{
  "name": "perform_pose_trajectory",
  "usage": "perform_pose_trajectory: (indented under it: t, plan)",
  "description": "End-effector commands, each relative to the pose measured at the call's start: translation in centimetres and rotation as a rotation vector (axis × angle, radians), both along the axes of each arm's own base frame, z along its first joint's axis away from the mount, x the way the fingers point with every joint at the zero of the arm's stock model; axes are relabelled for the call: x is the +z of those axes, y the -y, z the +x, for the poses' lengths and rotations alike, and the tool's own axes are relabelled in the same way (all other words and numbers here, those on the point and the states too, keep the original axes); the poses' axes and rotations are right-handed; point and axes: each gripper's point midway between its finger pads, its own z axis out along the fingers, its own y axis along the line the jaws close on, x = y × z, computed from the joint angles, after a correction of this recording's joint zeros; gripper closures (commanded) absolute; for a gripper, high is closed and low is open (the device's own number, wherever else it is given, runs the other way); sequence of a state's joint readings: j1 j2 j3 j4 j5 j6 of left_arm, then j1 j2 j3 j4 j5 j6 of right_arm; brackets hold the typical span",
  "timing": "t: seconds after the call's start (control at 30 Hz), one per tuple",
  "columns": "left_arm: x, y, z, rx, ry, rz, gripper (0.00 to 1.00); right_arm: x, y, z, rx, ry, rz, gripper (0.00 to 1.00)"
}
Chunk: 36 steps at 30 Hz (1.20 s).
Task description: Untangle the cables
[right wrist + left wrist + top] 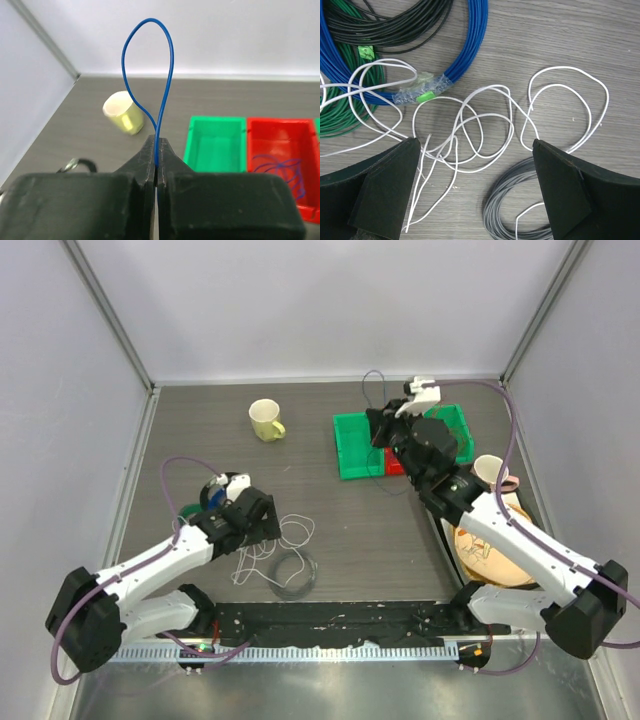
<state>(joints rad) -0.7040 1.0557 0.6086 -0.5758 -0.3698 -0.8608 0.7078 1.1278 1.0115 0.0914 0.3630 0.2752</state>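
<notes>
**Left wrist view.** The white cable (485, 120) lay in loose, overlapping loops on the grey tabletop (560, 40), between the wide-spread fingers of the left tool (476, 145), which gripped nothing. Up and left of the cable sat a blue ring (470, 45) bound with clear tape (420, 92). The cable's leftmost loops lay across the ring. A black coil (395, 25) lay farther up, a green ring (340, 115) to the cable's left, and a grey coil (510, 200) at its lower right.

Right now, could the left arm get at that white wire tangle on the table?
Probably yes. The left arm hangs right above the white wire tangle, jaws wide open, nothing between them. A grey coil lies under one loop, so it might get caught too.
</notes>
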Motion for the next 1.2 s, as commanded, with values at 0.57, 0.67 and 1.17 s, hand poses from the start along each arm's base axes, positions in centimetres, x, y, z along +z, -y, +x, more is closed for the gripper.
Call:
perform_pose_trajectory:
  t: [0.57,0.67,1.17]
  plan:
    - [5.0,-4.3,0.2,0.162,0.159,0.048,0.0,4.8,8.6,15.6,-0.273,0.137,0.02,0.99]
    - [5.2,-5.2,-0.2,0.195,0.182,0.047,0.0,4.6,8.6,16.1,-0.289,0.136,0.043,0.99]
    - [3.4,-4.2,-0.6,0.17,0.161,-0.015,0.0,-7.3,9.1,18.6,-0.386,-0.033,0.062,0.99]
